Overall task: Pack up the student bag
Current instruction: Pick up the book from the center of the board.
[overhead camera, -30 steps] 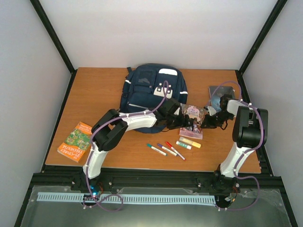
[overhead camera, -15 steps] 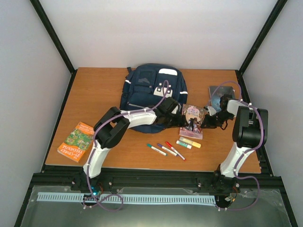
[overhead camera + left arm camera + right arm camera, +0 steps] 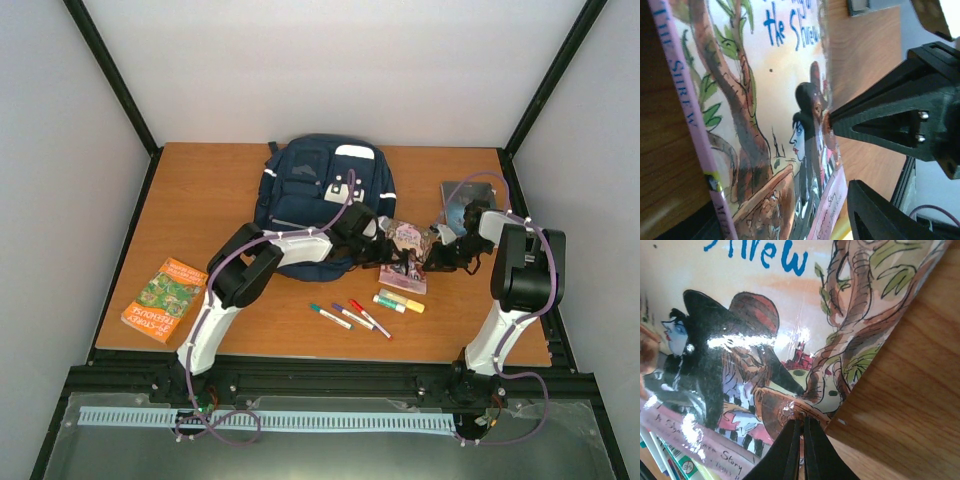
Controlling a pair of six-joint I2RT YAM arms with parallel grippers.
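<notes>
**Top external.** The right gripper (image 3: 437,258) and the left gripper (image 3: 385,252) are seen meeting from opposite sides at a picture book (image 3: 407,238). The book is just right of the student bag (image 3: 310,180), which lies at the back centre of the table (image 3: 200,190).

**Left wrist.** The book's cover is shown between the left fingers (image 3: 875,215), which stand apart. Whether they press on it cannot be told.

**Right wrist.** The right jaws are shown closed together, resting on the cover near its lower corner.

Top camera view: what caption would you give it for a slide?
A robot's right gripper rests on a storybook next to a navy backpack, markers lying nearby.
</notes>
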